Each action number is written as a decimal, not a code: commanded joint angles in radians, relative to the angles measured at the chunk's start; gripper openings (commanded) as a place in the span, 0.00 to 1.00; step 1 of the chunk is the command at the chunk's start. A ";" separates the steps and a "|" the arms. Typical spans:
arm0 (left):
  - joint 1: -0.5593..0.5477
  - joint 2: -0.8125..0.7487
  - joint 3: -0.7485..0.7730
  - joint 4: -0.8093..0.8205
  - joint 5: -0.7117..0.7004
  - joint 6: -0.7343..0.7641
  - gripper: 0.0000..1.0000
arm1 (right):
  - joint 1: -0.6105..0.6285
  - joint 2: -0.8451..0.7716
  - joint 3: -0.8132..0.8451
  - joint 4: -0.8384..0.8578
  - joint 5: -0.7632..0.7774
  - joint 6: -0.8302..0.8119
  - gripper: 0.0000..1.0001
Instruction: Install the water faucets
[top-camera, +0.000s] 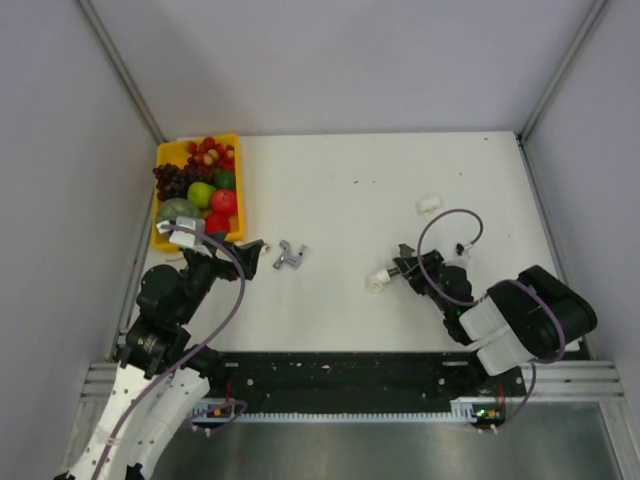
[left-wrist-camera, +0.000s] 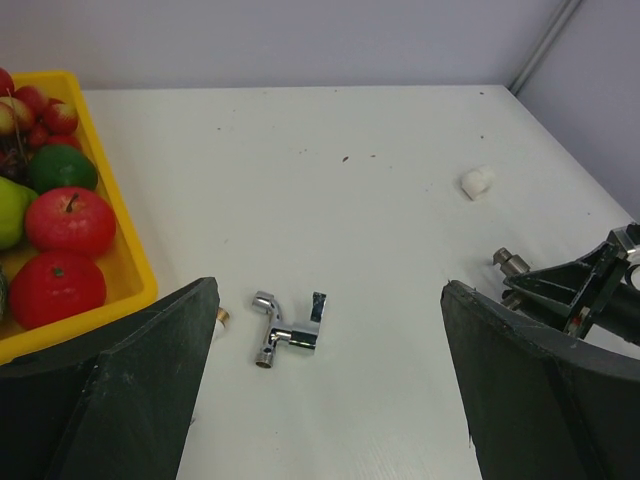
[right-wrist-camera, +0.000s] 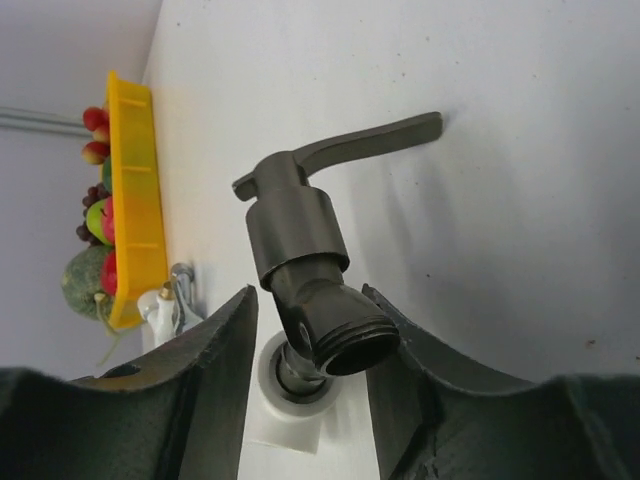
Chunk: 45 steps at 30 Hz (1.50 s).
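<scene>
A dark grey faucet (right-wrist-camera: 298, 225) with a lever handle stands between the fingers of my right gripper (right-wrist-camera: 310, 300), its stem in a white fitting (right-wrist-camera: 290, 400). A gap shows between the left finger (right-wrist-camera: 225, 350) and the faucet, so the jaws stand slightly open around it. From above, the dark faucet (top-camera: 405, 265) and its fitting (top-camera: 378, 281) lie just left of the right gripper (top-camera: 412, 272). A silvery faucet (left-wrist-camera: 285, 330) lies on the table ahead of my wide-open, empty left gripper (left-wrist-camera: 330, 370). Another white fitting (top-camera: 429, 204) lies further back.
A yellow tray (top-camera: 160, 215) of toy fruit stands at the back left, close to the left arm. A white-bodied tap with a brass tip (left-wrist-camera: 221, 318) peeks out beside the left finger. Grey walls close in the table on three sides.
</scene>
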 joint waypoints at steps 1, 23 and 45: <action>0.000 -0.008 -0.004 0.019 0.001 0.012 0.99 | -0.005 -0.053 -0.053 -0.005 -0.026 -0.012 0.50; 0.000 0.000 0.001 0.015 0.023 0.011 0.99 | -0.044 -0.725 0.237 -1.050 0.069 -0.750 0.49; 0.000 0.239 0.027 0.019 0.354 -0.097 0.99 | -0.180 -0.251 0.468 -0.910 -0.313 -0.988 0.57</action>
